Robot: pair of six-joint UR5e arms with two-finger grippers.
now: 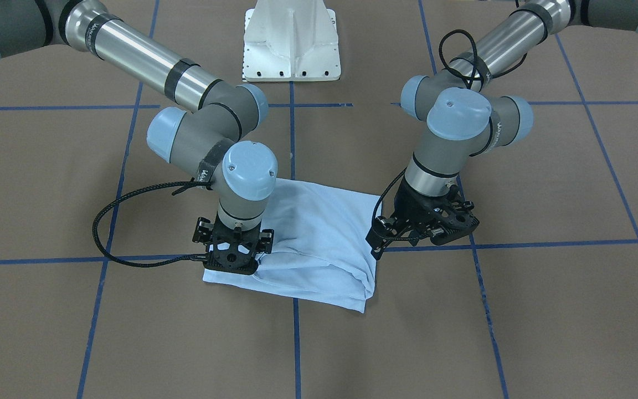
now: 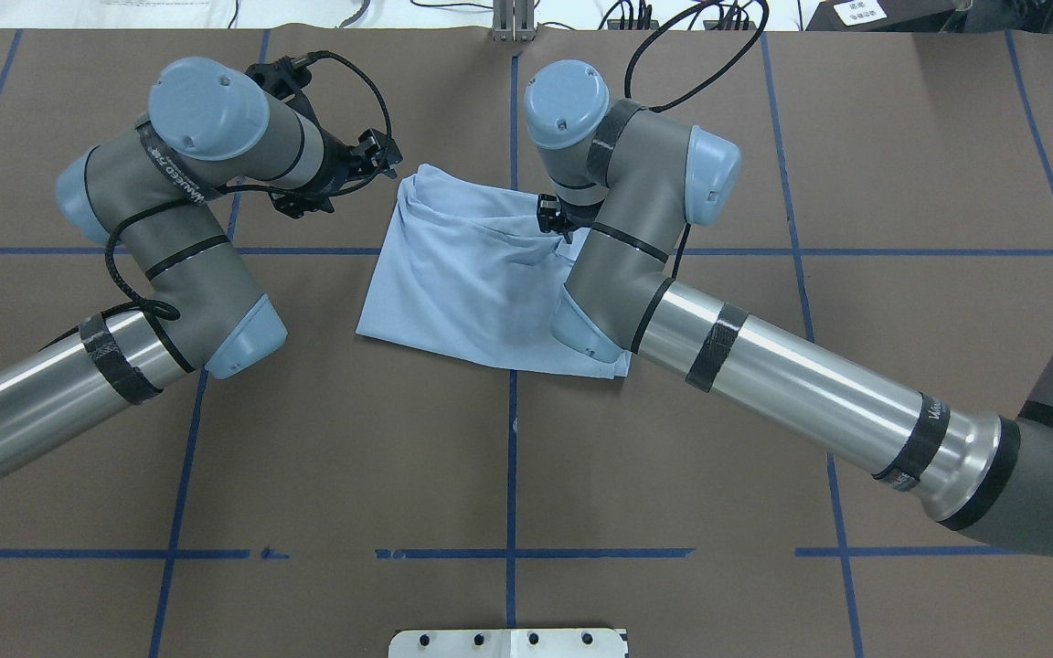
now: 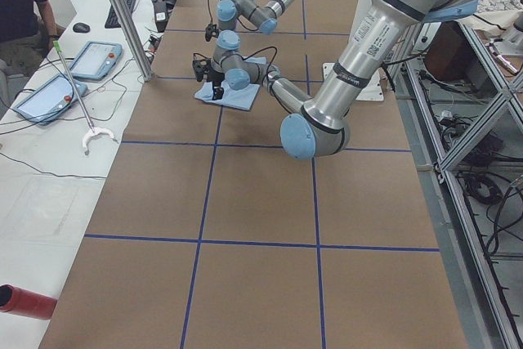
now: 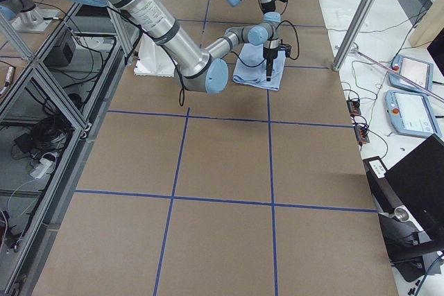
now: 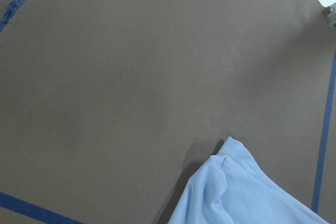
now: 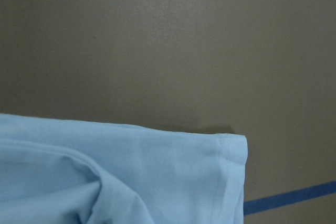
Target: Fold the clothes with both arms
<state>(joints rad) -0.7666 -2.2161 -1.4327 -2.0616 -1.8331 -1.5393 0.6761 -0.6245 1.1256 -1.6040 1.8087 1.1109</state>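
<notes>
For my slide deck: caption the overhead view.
Left arm beside, right arm over, a folded pale blue T-shirt on a brown gridded table.

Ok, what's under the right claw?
The folded T-shirt, at its corner, on the brown table. The right claw's fingers are hidden, so whether it grips the cloth cannot be told.

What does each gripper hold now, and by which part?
The left gripper seems empty, beside the T-shirt. The right gripper stands over the T-shirt's corner; its fingers are hidden, so a hold cannot be told.
</notes>
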